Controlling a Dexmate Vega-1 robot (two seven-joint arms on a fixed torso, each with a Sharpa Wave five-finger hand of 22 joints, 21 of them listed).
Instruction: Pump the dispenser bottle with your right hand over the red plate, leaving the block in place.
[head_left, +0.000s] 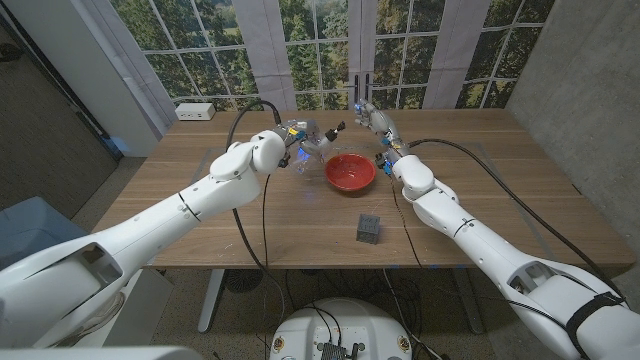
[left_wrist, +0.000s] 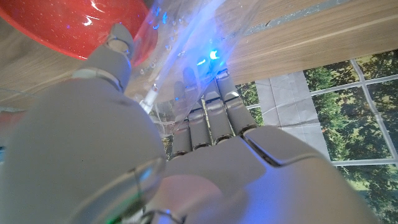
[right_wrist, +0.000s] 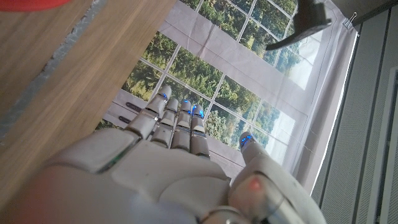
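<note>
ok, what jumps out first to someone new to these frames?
The red plate mid-table, with both arms converging on it. The left robot hand holds a clear dispenser bottle tilted beside the plate, while the right robot hand hovers open behind it. A dark block sits alone nearer the front edge.

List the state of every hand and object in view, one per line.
Left hand: grips the clear dispenser bottle, tilted beside the plate.
Dispenser bottle: held off the table beside the plate, black pump head toward the right hand.
Right hand: raised behind the plate, fingers extended, holding nothing.
Red plate: on the table, looks empty.
Block: on the table, nearer than the plate, untouched.
</note>
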